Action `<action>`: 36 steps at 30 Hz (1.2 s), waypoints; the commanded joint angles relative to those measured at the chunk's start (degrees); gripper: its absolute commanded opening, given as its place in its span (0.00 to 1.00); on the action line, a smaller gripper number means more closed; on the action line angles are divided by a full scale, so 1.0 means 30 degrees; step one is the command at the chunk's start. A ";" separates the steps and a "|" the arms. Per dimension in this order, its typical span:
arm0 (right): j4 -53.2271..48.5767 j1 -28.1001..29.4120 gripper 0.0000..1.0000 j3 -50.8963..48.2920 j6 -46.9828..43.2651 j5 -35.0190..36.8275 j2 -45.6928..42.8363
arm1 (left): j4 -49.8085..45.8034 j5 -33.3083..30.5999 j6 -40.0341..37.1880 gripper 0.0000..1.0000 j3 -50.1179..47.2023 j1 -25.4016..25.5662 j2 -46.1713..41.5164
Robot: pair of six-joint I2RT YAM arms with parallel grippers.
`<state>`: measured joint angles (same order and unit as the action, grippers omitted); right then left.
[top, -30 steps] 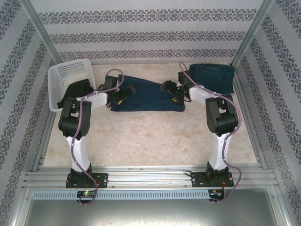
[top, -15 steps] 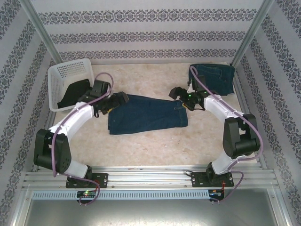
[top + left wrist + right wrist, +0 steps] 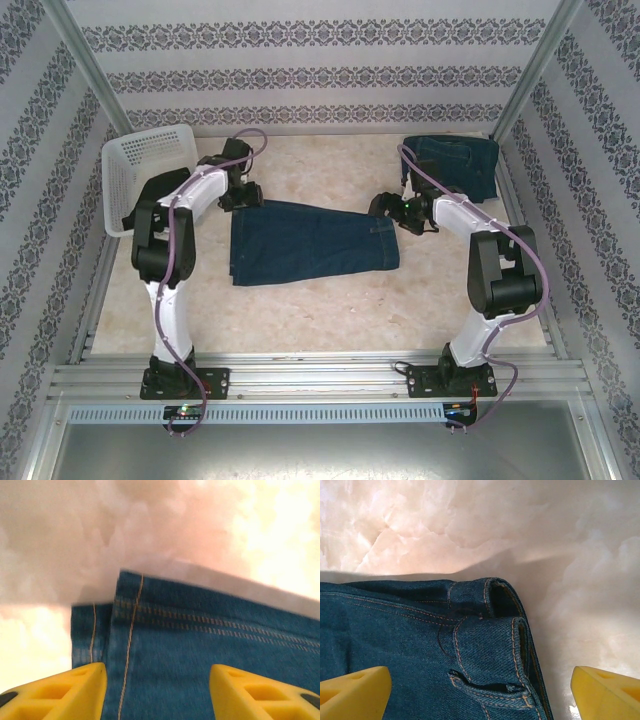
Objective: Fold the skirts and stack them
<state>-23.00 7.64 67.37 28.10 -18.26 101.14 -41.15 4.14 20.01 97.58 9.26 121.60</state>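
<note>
Skirt of teal denim (image 3: 312, 243) lies flat on the worktop (image 3: 300, 310); left fingers (image 3: 60, 692) at its ten o'clock corner, right fingers (image 3: 355, 692) at two o'clock, the left half open, the right spread wide, seemingly holding nothing.

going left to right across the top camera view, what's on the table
white basket → left gripper → spread denim skirt → right gripper → folded denim skirt
</note>
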 commanded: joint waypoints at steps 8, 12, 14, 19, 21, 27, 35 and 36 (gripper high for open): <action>0.0277 0.0119 0.92 -0.0528 -0.0448 -0.0212 0.0094 | -0.2805 -0.1153 -0.1298 0.56 0.4808 -0.0390 0.3731; 0.0864 0.0117 0.91 -0.0970 -0.0618 -0.0770 0.0138 | -0.3085 -0.0924 -0.1091 0.54 0.5060 -0.0473 0.3920; 0.1231 0.0117 0.90 -0.1098 -0.0787 -0.1038 0.0260 | -0.2855 -0.0521 -0.0919 0.47 0.4712 -0.0550 0.3642; 0.1354 0.0111 0.80 -0.0460 -0.1161 -0.1467 0.1043 | -0.2316 -0.0054 -0.0663 0.24 0.3783 -0.0655 0.2784; 0.1291 0.0106 0.71 -0.0229 -0.1141 -0.1617 0.1322 | -0.2323 -0.0148 -0.0601 0.15 0.3606 -0.0698 0.2582; 0.2466 0.0186 0.16 -0.1181 -0.1321 -0.1571 0.0314 | -0.2608 0.0235 -0.0253 0.00 0.2730 -0.0712 0.0852; 0.2958 0.0111 0.01 -0.2201 -0.2216 -0.2359 -0.1985 | -0.2581 0.0153 0.1232 0.00 -0.2289 -0.0712 -0.5600; 0.2950 0.0105 0.00 -0.2158 -0.2335 -0.2654 -0.1986 | -0.2707 0.0168 0.1439 0.00 -0.2901 -0.0713 -0.6137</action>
<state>-15.40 7.88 61.21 23.40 -23.73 96.66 -46.85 4.97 21.32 92.75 8.12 107.37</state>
